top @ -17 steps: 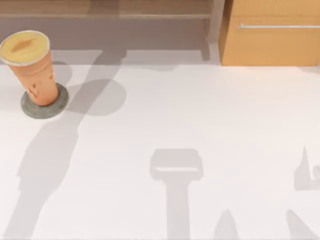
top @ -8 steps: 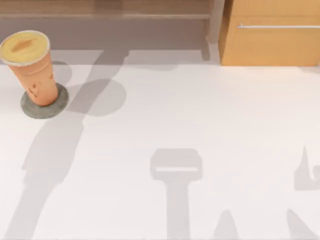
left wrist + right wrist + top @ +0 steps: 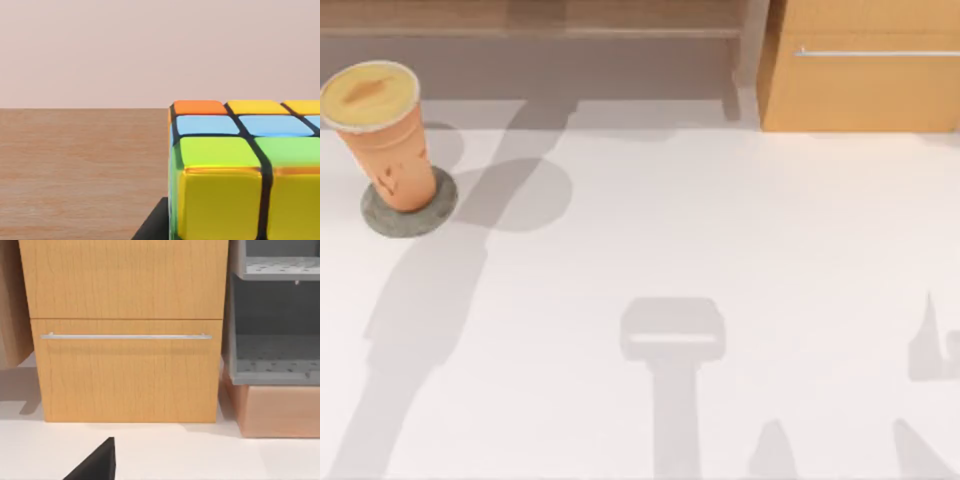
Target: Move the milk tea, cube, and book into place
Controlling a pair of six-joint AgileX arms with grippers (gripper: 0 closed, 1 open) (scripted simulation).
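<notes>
Close ahead of my left wrist cam, glossy multicolour puzzle cube (image 3: pixel 245 170) is sitting on brown wood shelf (image 3: pixel 80 165), so left arm's nearer; grip state: can't tell. Orange-tan lidded milk tea cup (image 3: pixel 382 135) is standing on grey disc (image 3: pixel 408 205), table's far left. Right arm's idling, facing wooden drawer cabinet (image 3: pixel 125 330).

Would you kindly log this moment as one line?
orange-tan lidded milk tea cup: upright on grey disc | multicoloured cube: on wooden surface

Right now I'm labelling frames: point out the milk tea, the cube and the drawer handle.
milk tea (image 3: pixel 390 150): top view, on its orange side wall.
cube (image 3: pixel 220 195): left wrist view, on a yellow tile.
drawer handle (image 3: pixel 125 336): right wrist view, mid-bar.
</notes>
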